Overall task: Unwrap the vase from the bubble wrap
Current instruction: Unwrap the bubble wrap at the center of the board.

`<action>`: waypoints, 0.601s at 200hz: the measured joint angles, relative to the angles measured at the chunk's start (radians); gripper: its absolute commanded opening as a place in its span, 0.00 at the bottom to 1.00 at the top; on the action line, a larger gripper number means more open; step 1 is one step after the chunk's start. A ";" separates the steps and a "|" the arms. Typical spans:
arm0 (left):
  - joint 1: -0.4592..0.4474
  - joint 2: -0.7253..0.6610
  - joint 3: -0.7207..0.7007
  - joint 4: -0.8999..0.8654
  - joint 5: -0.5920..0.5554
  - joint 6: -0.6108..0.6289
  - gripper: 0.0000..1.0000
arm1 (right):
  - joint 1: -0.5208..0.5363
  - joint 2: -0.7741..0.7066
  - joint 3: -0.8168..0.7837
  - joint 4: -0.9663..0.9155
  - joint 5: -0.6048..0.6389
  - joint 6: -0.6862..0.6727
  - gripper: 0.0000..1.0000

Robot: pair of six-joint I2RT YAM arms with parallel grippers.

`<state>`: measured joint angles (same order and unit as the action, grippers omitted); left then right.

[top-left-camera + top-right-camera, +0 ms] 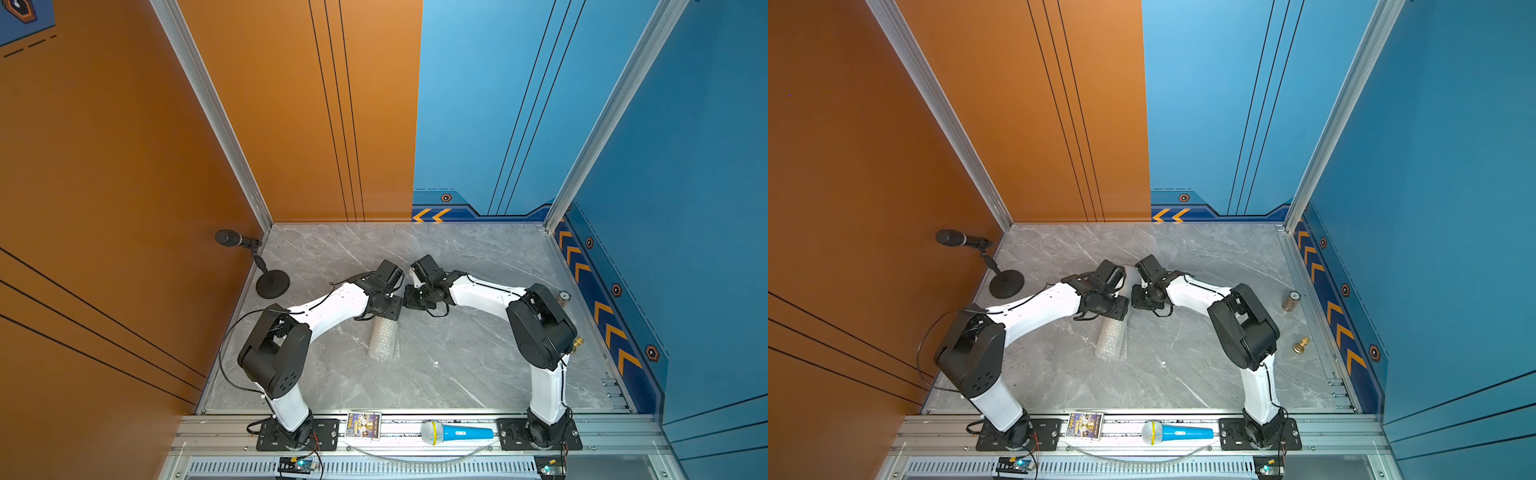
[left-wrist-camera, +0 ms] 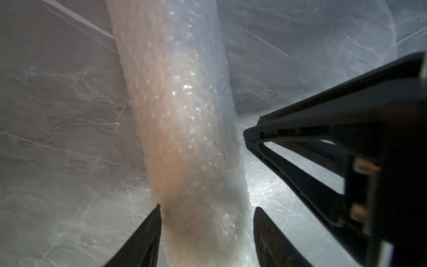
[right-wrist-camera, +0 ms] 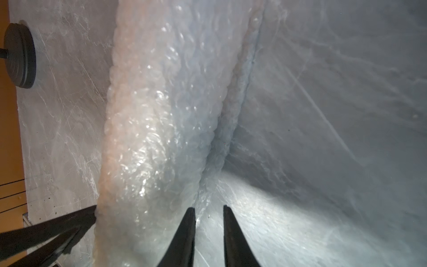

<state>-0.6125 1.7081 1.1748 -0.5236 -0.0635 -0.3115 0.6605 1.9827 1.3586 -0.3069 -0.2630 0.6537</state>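
Fingers on the left arm [image 2: 145, 240] are clasping the rolled bubble wrap [image 2: 184, 115] from both sides, while fingers on the right arm [image 3: 184, 238] are standing slightly parted, gripping nothing, just beside it. The bubble wrap is lying near the middle of the marble surface [image 1: 478, 374], lengthwise between far and near edges; the vase is not showing through. A black microphone stand [image 1: 272, 284] is sitting by the far-left corner.
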 measured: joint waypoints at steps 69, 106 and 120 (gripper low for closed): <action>0.036 -0.001 -0.017 0.010 -0.003 0.000 0.63 | 0.013 0.062 0.063 0.000 -0.007 0.000 0.26; 0.057 -0.019 -0.045 0.038 0.013 0.000 0.63 | 0.014 0.069 0.063 0.000 -0.007 0.000 0.26; 0.067 -0.027 -0.055 0.045 0.017 0.000 0.63 | 0.014 0.069 0.063 -0.001 -0.007 0.000 0.26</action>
<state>-0.5457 1.6806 1.1202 -0.4786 -0.0463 -0.3111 0.6750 2.0518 1.4212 -0.3077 -0.2699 0.6540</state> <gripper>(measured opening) 0.627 0.258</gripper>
